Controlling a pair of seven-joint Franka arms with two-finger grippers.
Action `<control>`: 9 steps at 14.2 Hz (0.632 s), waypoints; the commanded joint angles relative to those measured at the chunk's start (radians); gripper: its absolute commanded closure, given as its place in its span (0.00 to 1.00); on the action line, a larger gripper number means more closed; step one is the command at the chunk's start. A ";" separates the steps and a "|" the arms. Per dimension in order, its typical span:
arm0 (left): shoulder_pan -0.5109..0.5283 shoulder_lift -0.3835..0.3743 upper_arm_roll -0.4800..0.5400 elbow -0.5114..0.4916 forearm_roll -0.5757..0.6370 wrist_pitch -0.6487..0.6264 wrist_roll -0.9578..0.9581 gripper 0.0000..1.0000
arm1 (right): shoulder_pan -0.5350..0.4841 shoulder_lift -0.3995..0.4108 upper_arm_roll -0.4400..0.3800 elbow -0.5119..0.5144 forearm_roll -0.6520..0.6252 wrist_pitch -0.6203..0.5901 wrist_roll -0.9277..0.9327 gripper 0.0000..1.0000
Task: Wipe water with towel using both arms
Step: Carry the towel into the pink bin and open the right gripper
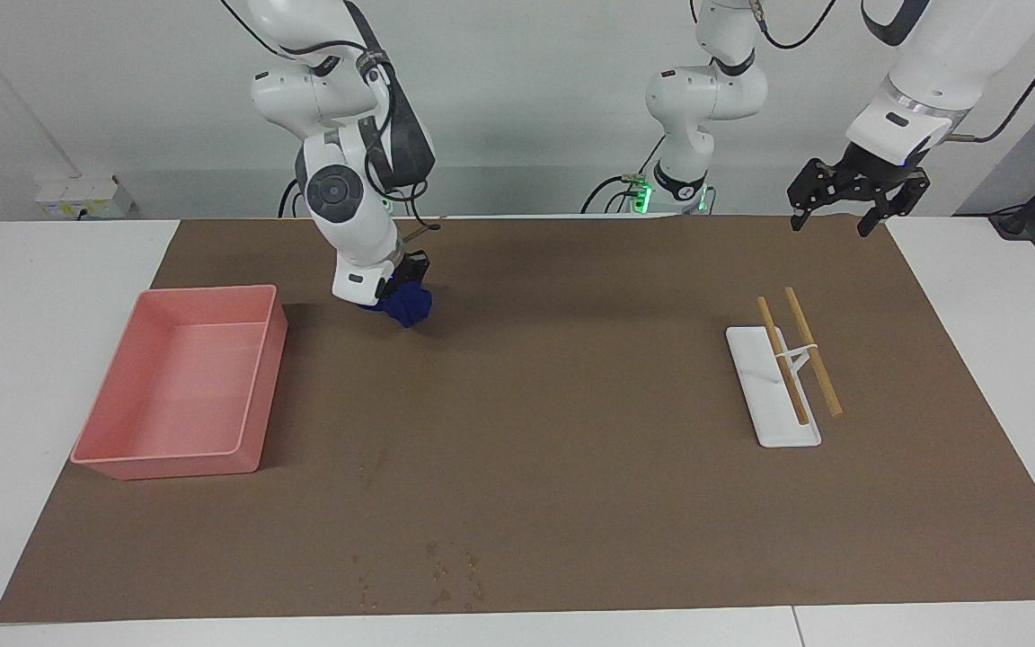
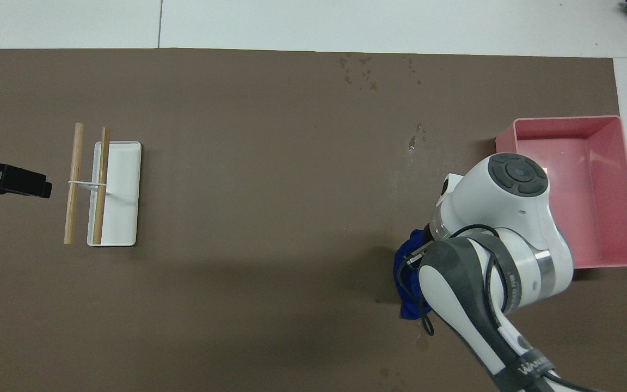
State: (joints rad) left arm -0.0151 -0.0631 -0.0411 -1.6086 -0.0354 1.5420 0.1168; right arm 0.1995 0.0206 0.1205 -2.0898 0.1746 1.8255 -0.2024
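Observation:
The deep blue towel (image 1: 410,306) hangs bunched from my right gripper (image 1: 402,289), which is shut on it just above the brown mat, beside the pink tray's corner nearest the robots. From overhead, the towel (image 2: 407,275) shows only partly under the right arm, and the right gripper's fingers are hidden. Small water drops (image 1: 442,575) dot the mat at the edge farthest from the robots, also seen as water drops (image 2: 359,69) overhead. My left gripper (image 1: 830,221) waits open in the air over the middle of the mat's edge at the left arm's end; in the overhead view the left gripper (image 2: 29,184) is partly cut off.
A pink tray (image 1: 212,293) stands at the right arm's end, its rim (image 2: 564,119) partly covered by the arm overhead. A white stand (image 1: 774,404) carrying two wooden sticks (image 1: 816,358) sits toward the left arm's end. A few more drops (image 2: 417,140) lie near the tray.

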 commanded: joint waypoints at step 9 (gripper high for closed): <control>0.012 -0.024 -0.009 -0.028 0.014 0.009 0.014 0.00 | -0.126 -0.142 -0.005 0.217 -0.027 -0.297 -0.058 1.00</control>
State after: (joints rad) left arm -0.0151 -0.0630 -0.0411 -1.6086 -0.0354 1.5420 0.1169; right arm 0.0896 -0.0799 0.1134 -1.8831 0.1686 1.5571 -0.2419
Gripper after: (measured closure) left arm 0.000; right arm 0.934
